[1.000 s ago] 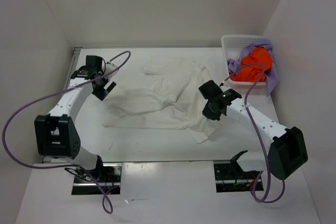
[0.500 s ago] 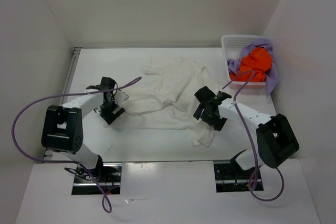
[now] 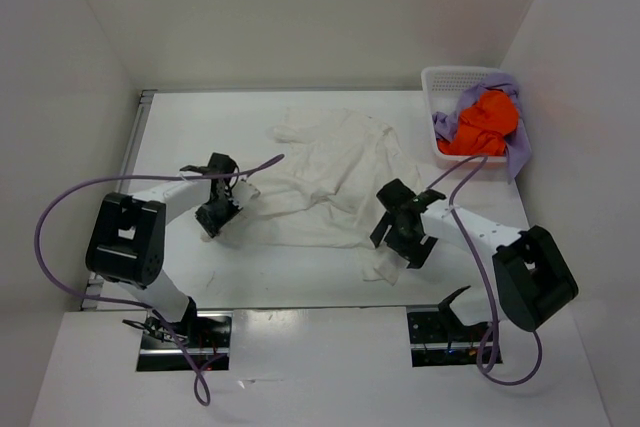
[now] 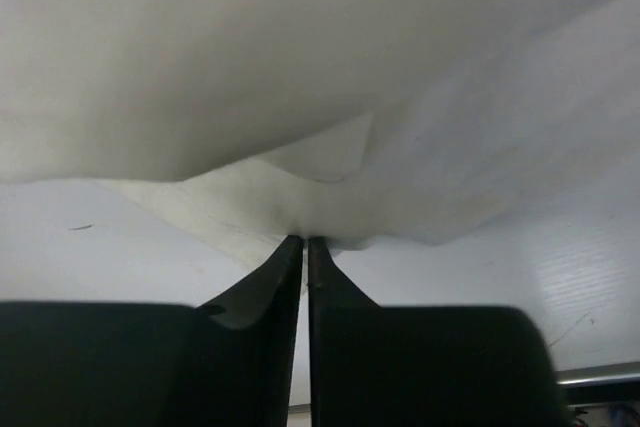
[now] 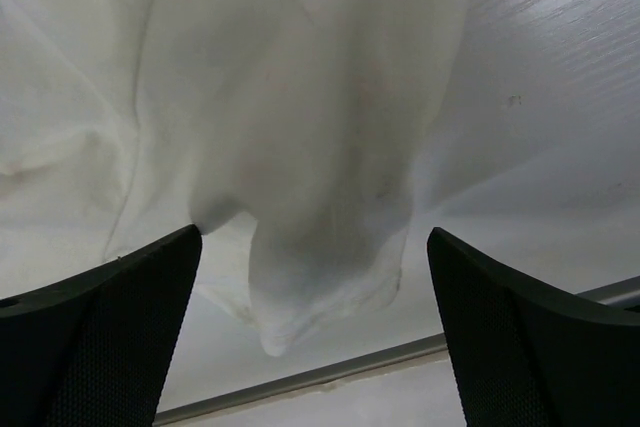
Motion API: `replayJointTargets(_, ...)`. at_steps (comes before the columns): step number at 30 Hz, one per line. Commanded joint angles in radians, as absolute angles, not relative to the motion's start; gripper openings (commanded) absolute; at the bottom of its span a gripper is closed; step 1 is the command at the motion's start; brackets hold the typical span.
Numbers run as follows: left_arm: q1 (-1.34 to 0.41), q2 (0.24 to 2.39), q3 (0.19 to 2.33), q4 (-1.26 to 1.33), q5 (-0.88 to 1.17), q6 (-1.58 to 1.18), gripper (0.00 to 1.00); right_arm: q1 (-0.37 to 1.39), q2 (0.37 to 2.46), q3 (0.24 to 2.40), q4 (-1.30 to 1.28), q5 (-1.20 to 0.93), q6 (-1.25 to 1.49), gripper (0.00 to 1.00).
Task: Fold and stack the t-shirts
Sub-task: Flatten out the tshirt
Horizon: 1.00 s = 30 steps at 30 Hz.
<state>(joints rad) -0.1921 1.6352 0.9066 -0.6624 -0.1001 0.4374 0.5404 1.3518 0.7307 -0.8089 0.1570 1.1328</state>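
Note:
The cream-white t-shirt (image 3: 325, 172) lies spread and rumpled across the middle of the table. My left gripper (image 3: 237, 198) is at its left edge, shut on a fold of the cloth (image 4: 330, 147); in the left wrist view the jaws (image 4: 305, 240) meet on the hem. My right gripper (image 3: 398, 247) stands open over the shirt's near right corner (image 5: 310, 247), which hangs between the wide-apart fingers (image 5: 130, 317). The orange t-shirt (image 3: 487, 123) is bunched in the basket, and the lavender t-shirt (image 3: 515, 152) drapes over the basket's rim.
The white perforated basket (image 3: 444, 80) stands at the far right corner. White walls close in the table on the left, back and right. A metal rail (image 5: 330, 372) runs along the table's near edge, just below the shirt corner.
My left arm swung in from the far left to the shirt's left edge and shut on it. My right gripper opened and moved nearer, down to the shirt's near right corner.

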Motion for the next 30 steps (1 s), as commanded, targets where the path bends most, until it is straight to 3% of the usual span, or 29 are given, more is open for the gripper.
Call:
replayJointTargets(1, -0.184, 1.721, 0.854, -0.565, -0.092, 0.391, 0.07, 0.538, 1.39, 0.706, -0.764, 0.124, 1.131, 0.95)
replayJointTargets(2, -0.173, 1.721, 0.854, -0.565, -0.083, 0.382, 0.0, 0.538, 1.432, 0.697, -0.734, 0.124, 1.131, 0.89)
replayJointTargets(5, -0.144, 1.675, 0.879, -0.581, -0.035, 0.37, 0.0, 0.551, 1.466, 0.706, -0.724, 0.115, 1.12, 0.33)
replayJointTargets(6, -0.132, 1.661, 0.891, -0.59, -0.023, 0.37, 0.0, 0.551, 1.466, 0.725, -0.713, 0.141, 1.077, 0.0)
replayJointTargets(9, -0.089, 1.597, 0.994, -0.63, -0.023, 0.388, 0.0, 0.488, 1.466, 0.904, -0.762, 0.21, 0.984, 0.0)
replayJointTargets(13, -0.058, 1.562, 1.189, -0.673, -0.133, 0.494, 0.0, 0.414, 1.557, 1.316, -0.828, 0.305, 0.781, 0.0)
replayJointTargets(15, -0.058, 1.552, 1.209, -0.684, -0.162, 0.546, 0.0, 0.405, 1.582, 1.391, -0.828, 0.305, 0.749, 0.0)
replayJointTargets(20, -0.049, 1.508, 1.054, -0.632, -0.206, 0.531, 0.0, 0.405, 1.51, 1.199, -0.723, 0.138, 0.768, 0.0)
replayJointTargets(26, -0.028, 1.462, 1.124, -0.706, -0.115, 0.454, 0.0, 0.405, 1.424, 1.066, -0.657, 0.066, 0.816, 0.0)
replayJointTargets(28, -0.028, 1.473, 1.185, -0.672, -0.152, 0.509, 0.0, 0.405, 1.46, 1.132, -0.657, 0.098, 0.767, 0.0)
replayJointTargets(30, -0.028, 1.547, 1.294, -0.647, -0.218, 0.525, 0.0, 0.393, 1.552, 1.396, -0.689, 0.153, 0.637, 0.0)
